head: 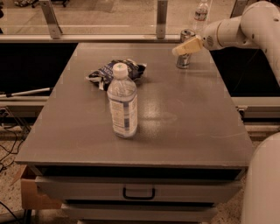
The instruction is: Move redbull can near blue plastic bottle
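The redbull can point(184, 57) stands upright at the far right of the grey table point(183, 131); its shiny top shows and part of its body is hidden behind my gripper. The blue plastic bottle point(122, 103), clear with a white cap and a white and blue label, stands upright near the table's middle, well to the front left of the can. My gripper point(183, 47) reaches in from the right on the white arm point(245, 26); its cream fingertips lie across the upper part of the can.
A dark blue foil snack bag point(114, 70) lies crumpled just behind the bottle. A small clear bottle with a red label point(200, 13) stands beyond the glass rail at the back. A drawer with a handle point(138, 192) is below the table's front edge.
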`<state>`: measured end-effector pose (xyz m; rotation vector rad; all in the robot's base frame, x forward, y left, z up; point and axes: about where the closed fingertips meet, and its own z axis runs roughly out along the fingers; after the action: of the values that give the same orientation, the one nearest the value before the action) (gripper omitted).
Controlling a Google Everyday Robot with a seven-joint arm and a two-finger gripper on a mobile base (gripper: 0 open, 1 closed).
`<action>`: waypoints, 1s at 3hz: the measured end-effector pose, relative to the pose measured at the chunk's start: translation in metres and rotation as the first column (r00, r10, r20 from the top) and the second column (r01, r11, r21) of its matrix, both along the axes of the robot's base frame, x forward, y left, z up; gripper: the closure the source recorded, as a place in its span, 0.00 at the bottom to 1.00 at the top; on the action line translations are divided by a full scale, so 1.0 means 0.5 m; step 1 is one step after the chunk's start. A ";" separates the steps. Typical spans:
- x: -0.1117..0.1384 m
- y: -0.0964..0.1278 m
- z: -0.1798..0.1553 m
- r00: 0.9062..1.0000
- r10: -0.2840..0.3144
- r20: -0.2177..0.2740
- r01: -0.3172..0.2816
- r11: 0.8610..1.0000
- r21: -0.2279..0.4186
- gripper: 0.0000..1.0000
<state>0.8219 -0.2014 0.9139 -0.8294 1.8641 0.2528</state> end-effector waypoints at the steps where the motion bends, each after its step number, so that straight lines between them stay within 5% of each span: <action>1: 0.006 0.006 0.005 1.000 0.003 0.002 -0.003 1.000 0.023 0.30; 3: -0.018 0.026 0.045 0.999 0.033 0.029 -0.033 0.999 0.016 0.76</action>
<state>0.8127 -0.1883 0.9362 -0.8490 1.8203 0.2751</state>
